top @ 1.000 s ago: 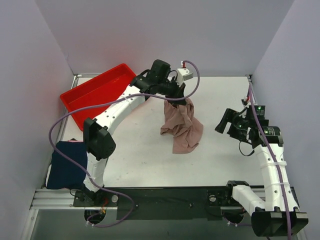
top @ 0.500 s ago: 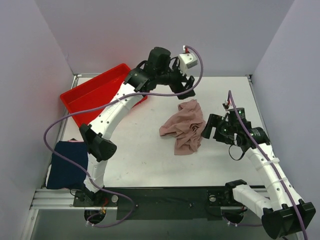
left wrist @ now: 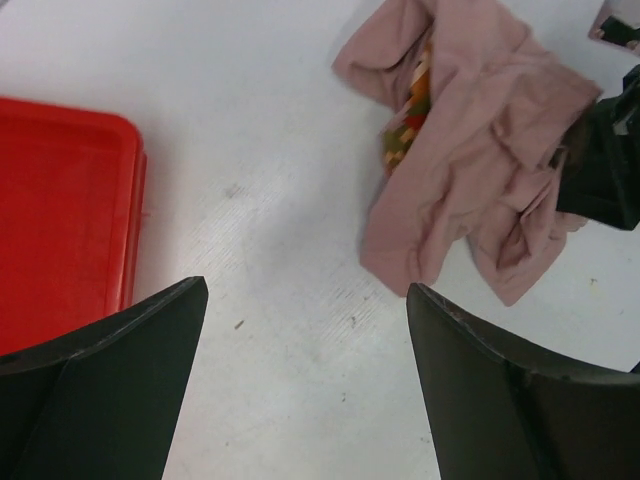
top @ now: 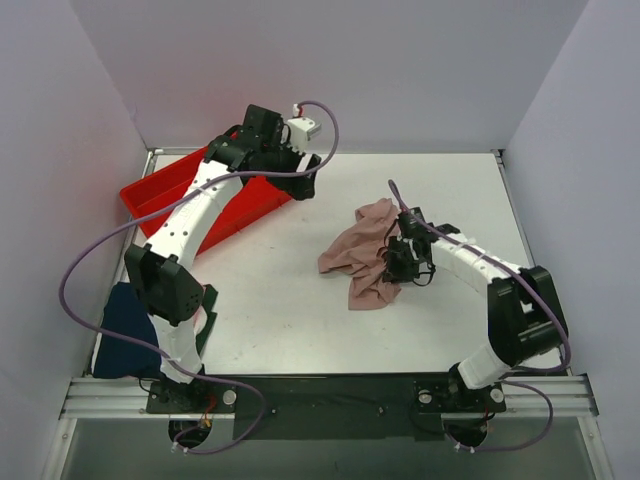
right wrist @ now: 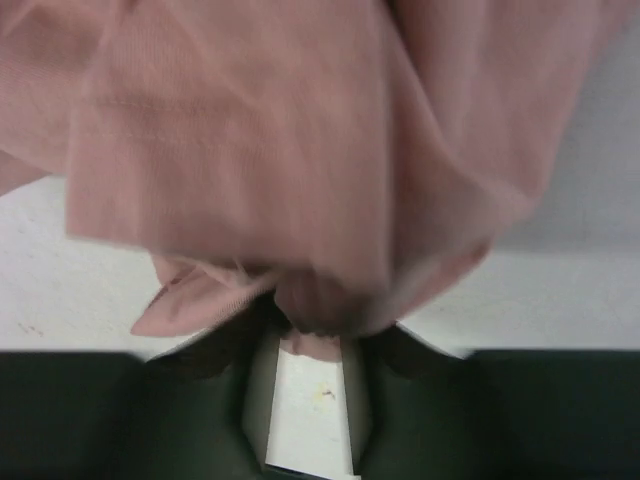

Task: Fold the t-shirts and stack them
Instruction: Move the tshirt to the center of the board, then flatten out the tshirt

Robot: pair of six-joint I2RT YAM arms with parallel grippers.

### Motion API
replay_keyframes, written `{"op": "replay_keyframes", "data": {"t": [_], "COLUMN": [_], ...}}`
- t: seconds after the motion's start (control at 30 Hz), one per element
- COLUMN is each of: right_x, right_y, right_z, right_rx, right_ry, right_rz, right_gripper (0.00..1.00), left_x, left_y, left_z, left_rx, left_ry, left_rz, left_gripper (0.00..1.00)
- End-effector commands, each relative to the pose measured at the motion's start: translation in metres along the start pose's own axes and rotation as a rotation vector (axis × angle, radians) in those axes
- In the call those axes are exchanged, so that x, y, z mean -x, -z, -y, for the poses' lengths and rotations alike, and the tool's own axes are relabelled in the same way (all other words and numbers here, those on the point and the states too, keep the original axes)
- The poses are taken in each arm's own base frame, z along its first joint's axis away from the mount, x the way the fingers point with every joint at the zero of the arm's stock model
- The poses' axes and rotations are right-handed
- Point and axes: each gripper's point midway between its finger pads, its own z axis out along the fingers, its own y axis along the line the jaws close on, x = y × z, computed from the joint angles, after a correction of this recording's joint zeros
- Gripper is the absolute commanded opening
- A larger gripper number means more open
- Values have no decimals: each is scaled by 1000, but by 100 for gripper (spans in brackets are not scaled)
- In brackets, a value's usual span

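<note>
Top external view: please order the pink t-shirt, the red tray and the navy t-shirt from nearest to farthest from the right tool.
1. The pink t-shirt, in the middle: right at the right tool, with cloth between its fingers.
2. The red tray, at the far left.
3. The navy t-shirt, at the near left corner.

The white bench [top: 275, 305] carries a crumpled pink t-shirt [top: 362, 255] right of centre, a folded navy t-shirt [top: 120, 345] at lower left, and a red tray [top: 148, 192] at upper left.
</note>
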Motion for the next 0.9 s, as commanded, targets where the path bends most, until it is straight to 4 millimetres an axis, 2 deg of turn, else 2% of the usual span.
{"op": "replay_keyframes", "data": {"t": [0.0,0.03,0.1,0.13,0.17,0.2,0.23,0.27,0.3,0.33,0.37,0.4,0.43,0.47,0.5,0.57,0.63,0.7,0.77,0.8,0.83,0.87], "right_x": [37,41,56,68,74,88,92,104,105,115,115,124,127,133,139,149,159,168,179,189,197,208], "right_y": [2,7,29,54,67,101,122,161,189,227,256,297,316,353,368,419,446,461,460,457,440,432], "right_z": [-21,-24,-37,-55,-67,-91,-105,-129,-148,-165,-179,-194,-204,-212,-220,-229,-231,-225,-213,-200,-188,-169], "right_rx": [31,37,80,148,190,276,330,417,499,566,641,702,748,790,825,888,917,929,921,901,868,843], "right_ry": [18,41,82,106,155,197,266,325,388,430,475,517,535,559,549,531,465,392,314,254,198,99], "right_rz": [50,59,90,118,140,186,219,277,312,385,428,525,563,650,684,814,897,946,943,942,913,901], "right_gripper": [0,0,0,0,0,0,0,0,0,0,0,0,0,0,0,0,0,0,0,0,0,0], "left_x": [-6,-6,-14,-18,-20,-26,-27,-32,-34,-33,-32,-30,-29,-28,-24,-16,-6,4,12,12,15,14], "left_y": [20,21,21,22,25,27,34,37,44,49,56,62,66,69,71,77,83,87,93,94,95,94], "left_z": [-30,-31,-38,-44,-47,-54,-59,-65,-74,-78,-85,-87,-90,-90,-90,-91,-97,-106,-109,-112,-112,-111], "left_rx": [78,72,57,65,74,96,114,145,176,189,212,227,257,272,285,286,292,308,297,291,282,282], "left_ry": [86,88,123,141,147,145,126,124,124,126,125,114,86,65,30,6,15,28,33,46,48,40], "left_rz": [20,24,20,18,22,12,17,7,9,18,26,34,30,28,29,43,70,96,123,128,139,134], "left_gripper": [92,92,92,92,92,92,92,93,93,93,93,93,93,93,93,93,93,93,93,94,94,94]}}
